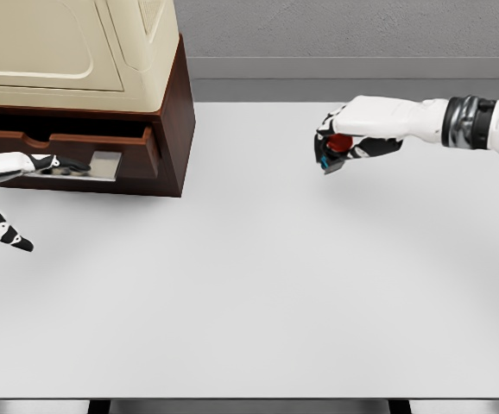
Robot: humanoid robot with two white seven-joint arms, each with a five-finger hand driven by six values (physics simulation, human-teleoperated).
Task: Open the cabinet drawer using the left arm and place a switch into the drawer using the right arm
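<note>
Drawer (77,159) of the cabinet (77,86), far left: pulled partly out, a shallow opening showing. Left hand (16,168) reaches in from the left edge with its fingers extended at the drawer front, apparently resting at the opening; they are not closed around anything I can make out.

Switch (336,151): small dark body with a red part, gripped in the curled fingers of the right hand (357,134), held above the worktop (258,285), well right of the cabinet.

Judgement: opening step largely done, pickup done. Left to do: carry the switch left to the drawer and release it inside.

Obstacles: none on the worktop between. The left hand's fingers sit at the opening and may crowd the drop; the gap looks narrow.
</note>
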